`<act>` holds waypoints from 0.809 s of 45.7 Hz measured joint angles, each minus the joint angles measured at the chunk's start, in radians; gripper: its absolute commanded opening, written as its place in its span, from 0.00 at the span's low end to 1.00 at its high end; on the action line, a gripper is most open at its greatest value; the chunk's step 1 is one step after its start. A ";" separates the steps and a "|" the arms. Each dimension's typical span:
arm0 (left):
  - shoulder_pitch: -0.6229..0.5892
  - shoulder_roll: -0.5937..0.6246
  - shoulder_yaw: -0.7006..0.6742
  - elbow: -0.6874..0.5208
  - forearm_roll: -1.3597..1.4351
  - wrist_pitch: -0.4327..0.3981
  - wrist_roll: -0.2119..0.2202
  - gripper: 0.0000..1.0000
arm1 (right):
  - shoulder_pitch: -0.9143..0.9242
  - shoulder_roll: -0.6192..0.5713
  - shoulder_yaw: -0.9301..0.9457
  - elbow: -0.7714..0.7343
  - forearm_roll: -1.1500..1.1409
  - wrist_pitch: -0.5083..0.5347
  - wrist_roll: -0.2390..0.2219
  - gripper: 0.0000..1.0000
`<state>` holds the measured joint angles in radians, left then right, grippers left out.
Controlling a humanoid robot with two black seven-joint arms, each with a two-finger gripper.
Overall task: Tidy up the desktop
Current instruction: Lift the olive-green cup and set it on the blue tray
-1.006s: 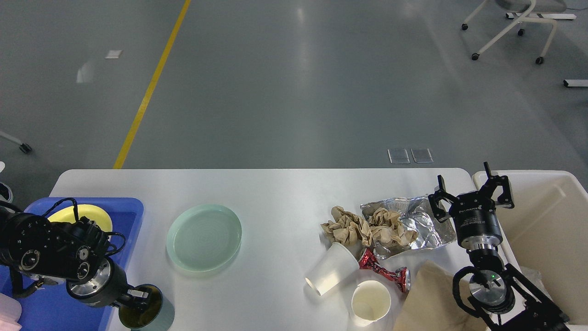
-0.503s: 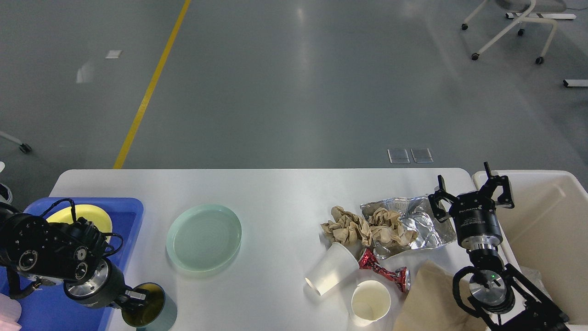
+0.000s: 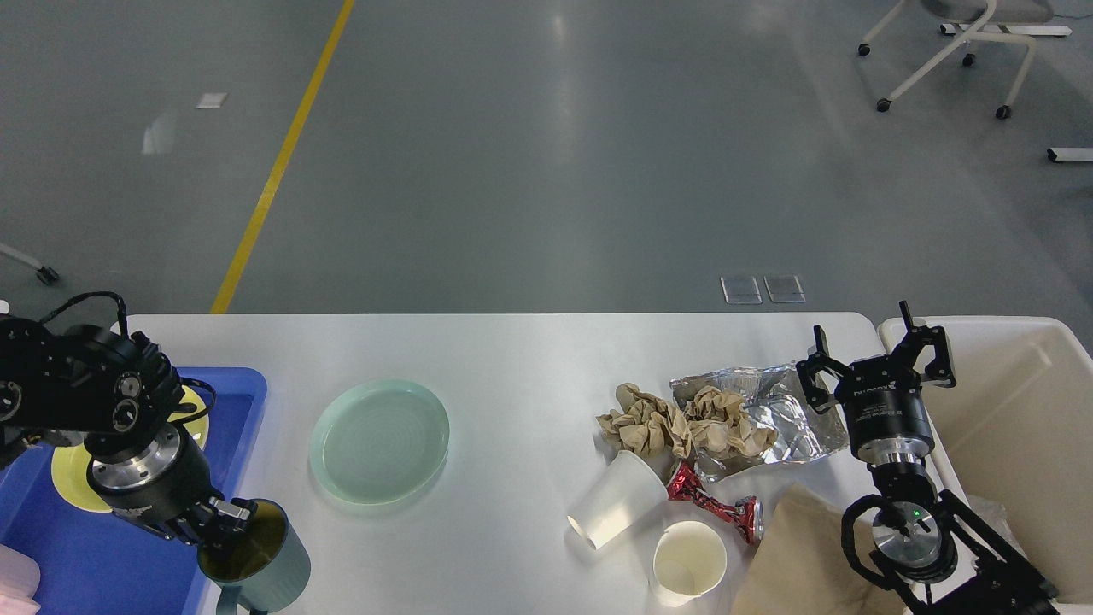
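The white desktop [image 3: 512, 359] holds a pale green plate [image 3: 380, 440], crumpled brown paper [image 3: 666, 423], silver foil [image 3: 790, 418], a white paper cup on its side [image 3: 615, 500], an upright paper cup [image 3: 689, 559], a crushed red can [image 3: 717, 506] and a brown paper bag [image 3: 794, 555]. My left gripper [image 3: 232, 523] is shut on the rim of a dark green cup [image 3: 256, 555] at the desktop's front left, beside the blue tray [image 3: 235, 401]. My right gripper [image 3: 879, 350] is open and empty, between the foil and the cream bin [image 3: 1016, 410].
A yellow plate [image 3: 68, 470] lies in the blue tray, partly hidden by my left arm. A pink thing [image 3: 17, 589] shows at the bottom left corner. Grey floor with a yellow line lies beyond the far edge; a wheeled chair frame [image 3: 948, 51] stands far right.
My left arm has swung up and back to the left, carrying the green cup slightly left and tilting it. The yellow plate's lower part now shows in the tray. The right arm has not moved.
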<state>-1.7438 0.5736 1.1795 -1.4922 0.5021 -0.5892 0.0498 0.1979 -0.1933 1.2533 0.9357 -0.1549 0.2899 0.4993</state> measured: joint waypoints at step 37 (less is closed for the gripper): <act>-0.810 -0.011 0.287 -0.200 -0.179 -0.324 -0.001 0.00 | 0.000 0.000 0.000 -0.001 0.000 0.000 0.000 1.00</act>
<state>-2.5538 0.5626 1.4661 -1.6926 0.3234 -0.9135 0.0490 0.1979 -0.1933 1.2531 0.9350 -0.1549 0.2899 0.4995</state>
